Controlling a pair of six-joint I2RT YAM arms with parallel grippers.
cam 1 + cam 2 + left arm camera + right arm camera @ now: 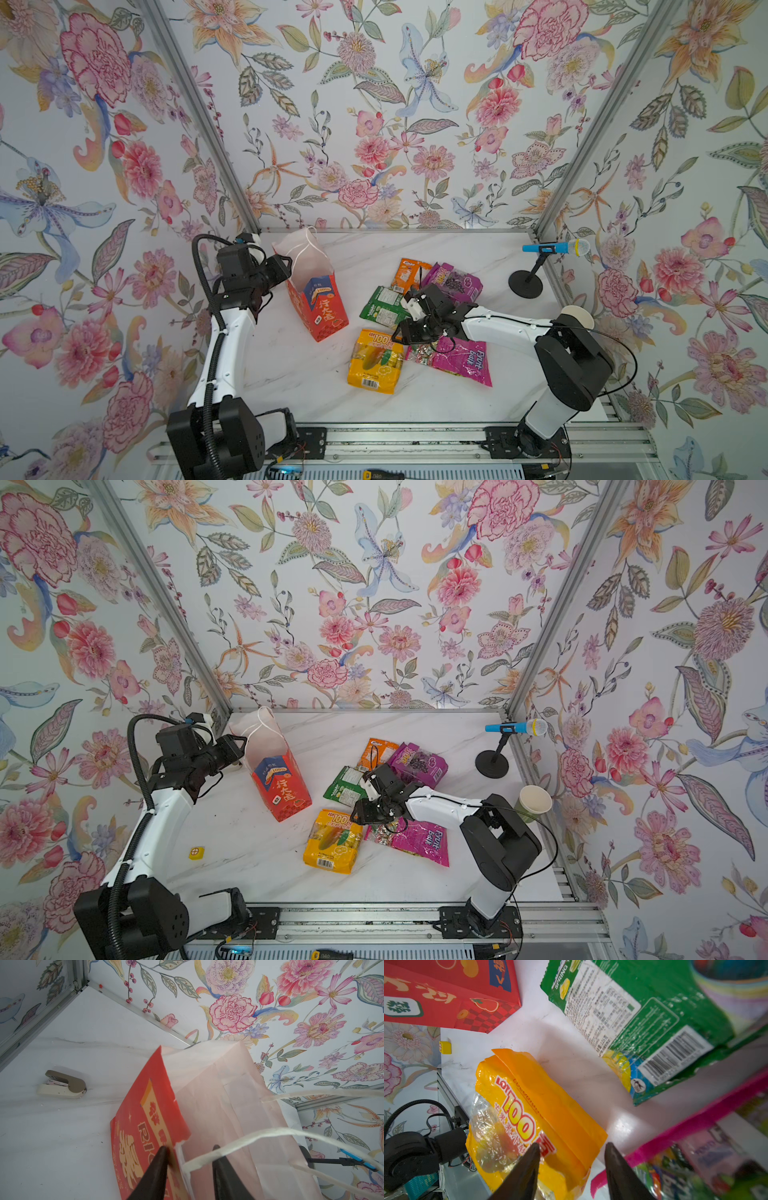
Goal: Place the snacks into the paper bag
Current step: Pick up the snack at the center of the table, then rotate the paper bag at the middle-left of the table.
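Pick-up step: left jaws stand apart astride the rim of the upright paper bag (149, 1105), right jaws apart over the yellow-orange packet (529, 1105) on the tabletop (299, 374); next, presumably, both close.

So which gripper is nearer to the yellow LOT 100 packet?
Right. The right gripper hangs at the far edge of the yellow packet; the left gripper is away at the rim of the red paper bag.

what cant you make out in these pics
- Inside the paper bag: floor hidden by its own walls in every view.
- The right gripper: wrist covers its tips in both top views; touch on the LOT 100 packet unclear.
- The magenta packet: print blurred in the right wrist view.
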